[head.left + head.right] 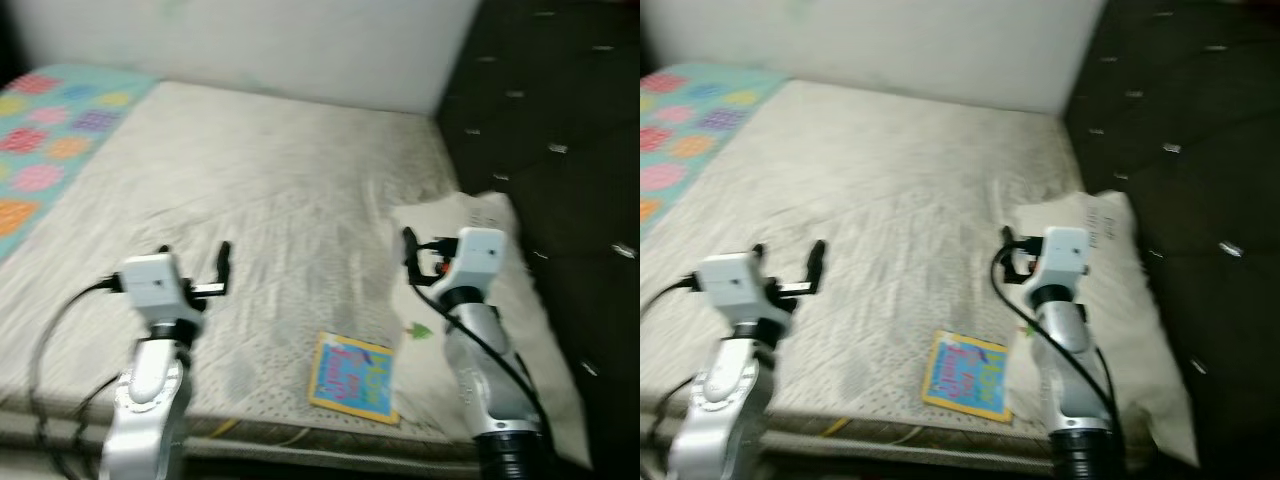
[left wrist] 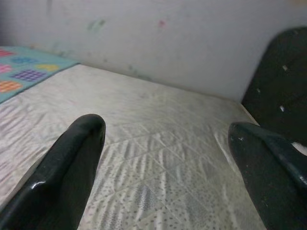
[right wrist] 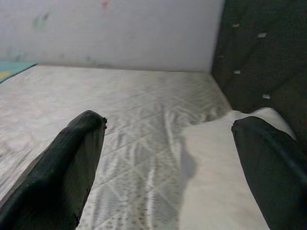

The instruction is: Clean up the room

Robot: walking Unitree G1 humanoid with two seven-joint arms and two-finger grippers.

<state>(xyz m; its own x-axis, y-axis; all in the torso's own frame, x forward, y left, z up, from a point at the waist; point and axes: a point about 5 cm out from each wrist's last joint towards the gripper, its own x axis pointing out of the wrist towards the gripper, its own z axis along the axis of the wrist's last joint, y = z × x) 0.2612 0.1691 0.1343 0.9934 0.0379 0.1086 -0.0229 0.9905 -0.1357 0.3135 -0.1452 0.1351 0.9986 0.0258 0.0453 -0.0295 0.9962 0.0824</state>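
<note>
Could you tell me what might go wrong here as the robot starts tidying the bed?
The book lies flat near the mattress edge, so a careless grasp could push it off. The right gripper hangs over the pillow and might snag it when lowering. The head views are blurred, so aiming could be off.

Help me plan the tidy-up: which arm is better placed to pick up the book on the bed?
Probably the right. The book lies near the mattress edge beside the right arm, nearer the open right gripper than the left gripper.
</note>
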